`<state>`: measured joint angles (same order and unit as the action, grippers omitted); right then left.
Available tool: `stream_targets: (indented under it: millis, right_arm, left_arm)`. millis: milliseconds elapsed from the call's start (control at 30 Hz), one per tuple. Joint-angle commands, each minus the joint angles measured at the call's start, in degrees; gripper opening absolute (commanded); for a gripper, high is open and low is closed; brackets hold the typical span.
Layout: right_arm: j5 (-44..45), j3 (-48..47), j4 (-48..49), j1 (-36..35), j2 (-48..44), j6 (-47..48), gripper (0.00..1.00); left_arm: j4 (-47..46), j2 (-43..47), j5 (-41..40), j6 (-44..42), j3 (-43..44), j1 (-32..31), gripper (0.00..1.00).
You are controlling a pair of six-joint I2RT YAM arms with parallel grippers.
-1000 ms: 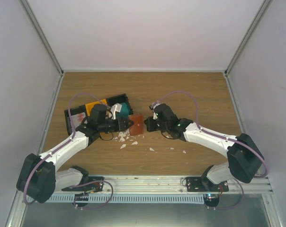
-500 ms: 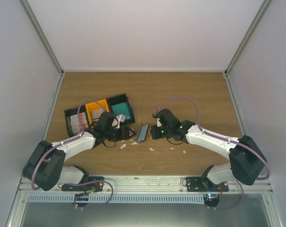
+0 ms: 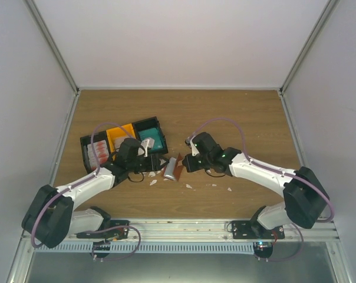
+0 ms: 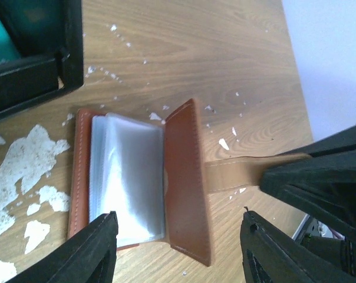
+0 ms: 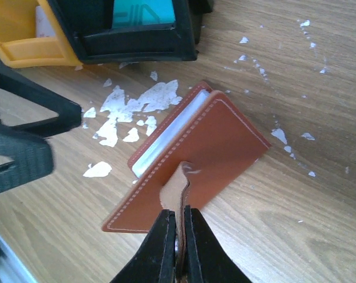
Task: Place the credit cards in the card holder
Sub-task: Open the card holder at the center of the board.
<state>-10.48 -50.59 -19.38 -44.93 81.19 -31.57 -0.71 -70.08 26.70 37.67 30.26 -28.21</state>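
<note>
while the right gripper (image 5: 177, 233) clamped the card holder (image 4: 184, 177) by its floppy tab (image 4: 237, 174), the left gripper (image 4: 178, 239) gaped. the cover (image 5: 225, 138) seemed the firmer hold.

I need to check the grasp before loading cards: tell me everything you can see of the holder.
The holder is reddish-brown leather with pale stitching along its edges. It sits half open on the wooden table near the black bin, with clear plastic sleeves showing between the covers. The right claw is shut on its closing tab, lifting the upper cover.
</note>
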Motion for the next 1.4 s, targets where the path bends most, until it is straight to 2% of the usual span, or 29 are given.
stream_targets:
  millis: [0, 467, 733, 833, 967, 1233, 1367]
  right_arm:
    - [4.4, -0.3, -1.0, 0.7, 1.7, 0.9, 0.01]
    - [15.0, 6.2, -3.5, 4.2, -0.9, -0.1, 0.00]
    - [16.2, 7.0, -2.9, 5.2, -0.3, 0.3, 0.01]
    - [16.1, 7.3, -2.6, 5.5, 0.0, 0.5, 0.00]
    - [16.1, 7.8, -2.4, 5.8, 0.5, 0.5, 0.00]
    - [16.2, 8.7, -1.6, 6.0, 1.8, 0.3, 0.00]
    - [15.6, 8.8, -1.2, 6.0, 2.4, 0.2, 0.00]
  left_arm:
    - [-4.6, 0.8, -0.5, -0.7, -0.6, -0.4, 0.56]
    - [-8.7, -10.6, 1.8, 0.4, 2.9, -5.1, 0.46]
    - [-9.7, -14.6, -3.0, 2.0, 6.0, -8.5, 0.30]
    - [-8.8, -15.9, -4.6, 2.7, 6.5, -8.5, 0.27]
    - [-8.0, -16.0, -6.1, 3.0, 6.2, -8.7, 0.31]
    - [-5.8, -16.2, -9.2, 3.9, 5.9, -8.8, 0.45]
    - [-6.1, -17.0, -8.8, 4.1, 5.8, -9.0, 0.47]
